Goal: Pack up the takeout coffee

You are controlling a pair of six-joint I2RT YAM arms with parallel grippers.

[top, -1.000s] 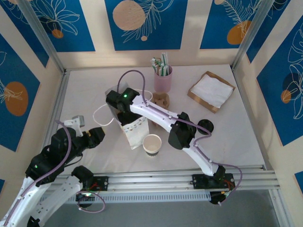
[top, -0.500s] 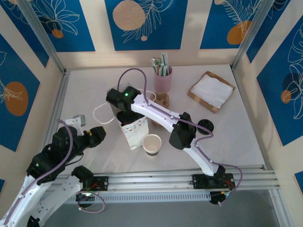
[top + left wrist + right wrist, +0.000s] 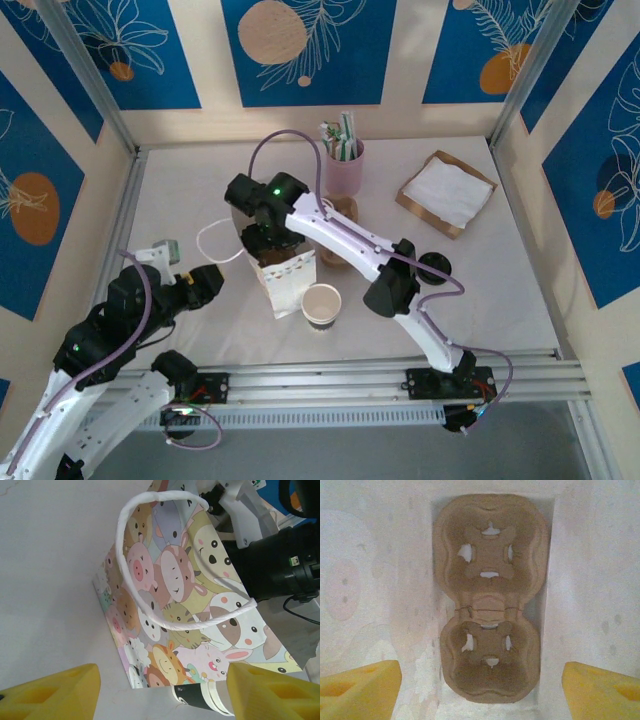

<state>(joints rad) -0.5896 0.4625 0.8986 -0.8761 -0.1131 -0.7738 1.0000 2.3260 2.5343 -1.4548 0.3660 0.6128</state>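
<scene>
Coffee point(image 3: 436, 264) stands at five o'clock from the bag point(image 3: 285, 280), close by. Probably light, thin-walled and sloshy, so grip low on its paper side, gently. Both the left gripper point(image 3: 162, 680) and right gripper point(image 3: 480, 680) gape, empty.

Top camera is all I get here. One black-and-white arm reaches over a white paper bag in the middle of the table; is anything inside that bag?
Observer: Yes. The right wrist camera looks straight down into the white paper bag. A brown moulded-pulp two-cup carrier lies flat on its bottom, with both holes empty.
Operator: Is the claw on that arm holding something?
Observer: No. The right gripper has its yellow fingertips wide apart, with nothing between them.
Operator: The bag just looks white from up here.
Observer: In the left wrist view, its side is printed all over with colourful cartoon animals.
</scene>
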